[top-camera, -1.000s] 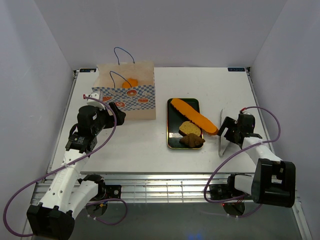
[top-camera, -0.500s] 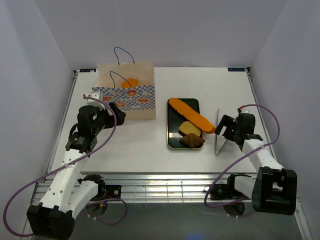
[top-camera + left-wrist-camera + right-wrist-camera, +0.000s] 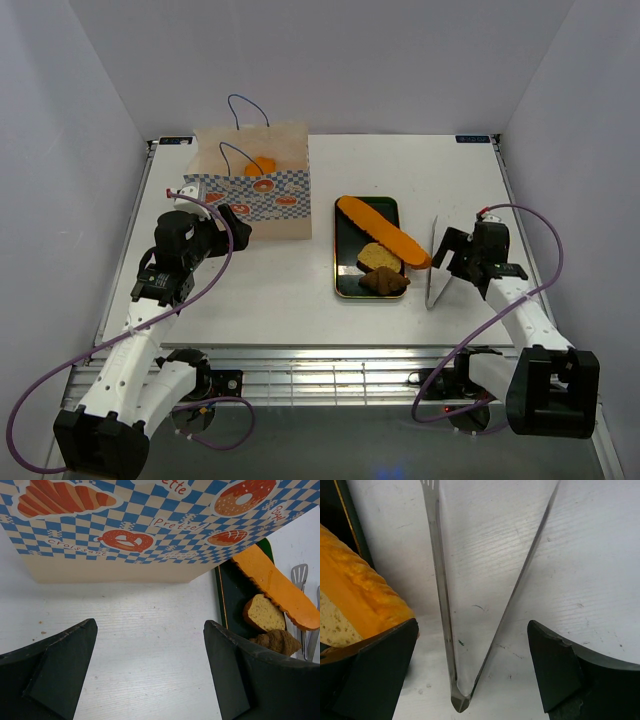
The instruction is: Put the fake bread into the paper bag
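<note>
Straddling the tongs [image 3: 437, 555] with jaws apart, your right tool [image 3: 472, 630] sits just right of the baguette [image 3: 385, 232], which lies diagonally on the tray [image 3: 348, 245], near end toward that tool.

White tabletop [image 3: 290, 290], seen from above, its painted surface finely grained and lightly scuffed. Three items rest directly on it. Far left: the paper bag [image 3: 255, 195], standing upright with its checkered band facing the near edge. Centre: a dark green rectangular tray [image 3: 347, 238], long sides running near to far, close beside the bag. Just right of the tray, with a strip of bare surface between: metal tongs [image 3: 432, 262], arms spread in a V.
</note>
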Controlling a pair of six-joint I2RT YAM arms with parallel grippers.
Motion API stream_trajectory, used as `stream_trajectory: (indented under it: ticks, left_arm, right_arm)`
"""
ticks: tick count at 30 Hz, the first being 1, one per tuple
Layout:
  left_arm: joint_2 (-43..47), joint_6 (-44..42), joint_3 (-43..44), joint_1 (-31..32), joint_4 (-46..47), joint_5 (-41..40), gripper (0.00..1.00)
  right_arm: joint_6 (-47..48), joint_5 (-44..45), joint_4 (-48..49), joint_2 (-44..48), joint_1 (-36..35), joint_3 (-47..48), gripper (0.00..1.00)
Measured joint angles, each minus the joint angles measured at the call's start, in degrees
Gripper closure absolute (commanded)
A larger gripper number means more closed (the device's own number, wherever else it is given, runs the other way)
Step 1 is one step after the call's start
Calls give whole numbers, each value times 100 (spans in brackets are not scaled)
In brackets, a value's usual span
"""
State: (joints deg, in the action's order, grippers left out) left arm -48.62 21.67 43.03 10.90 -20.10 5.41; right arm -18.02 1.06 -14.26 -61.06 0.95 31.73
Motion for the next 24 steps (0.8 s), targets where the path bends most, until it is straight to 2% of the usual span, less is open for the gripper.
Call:
stream_trajectory:
  ticks: [11, 12, 13, 15, 20, 24]
  left_arm:
    - [125, -2, 0, 0, 2, -2, 2]
    - [125, 0, 0, 0, 0, -2, 2]
    - [125, 0, 0, 0, 0, -2, 2]
    - [131, 0, 0, 0, 0, -2, 2]
    - [264, 0, 0, 0, 2, -11, 2]
    - [455, 2, 0, 0, 11, -52, 2]
  right_arm:
    - [-101, 555, -702, 308, -2, 629, 3]
    - [-90, 544, -763, 341, -2, 732, 4]
    - [-57, 496, -811, 389, -2, 833, 10]
    - [39, 254, -835, 555, -37, 1005, 10]
    - [186, -229, -710, 1123, -730, 1307, 10]
    - [243, -195, -680, 1252, -1451, 1762, 10]
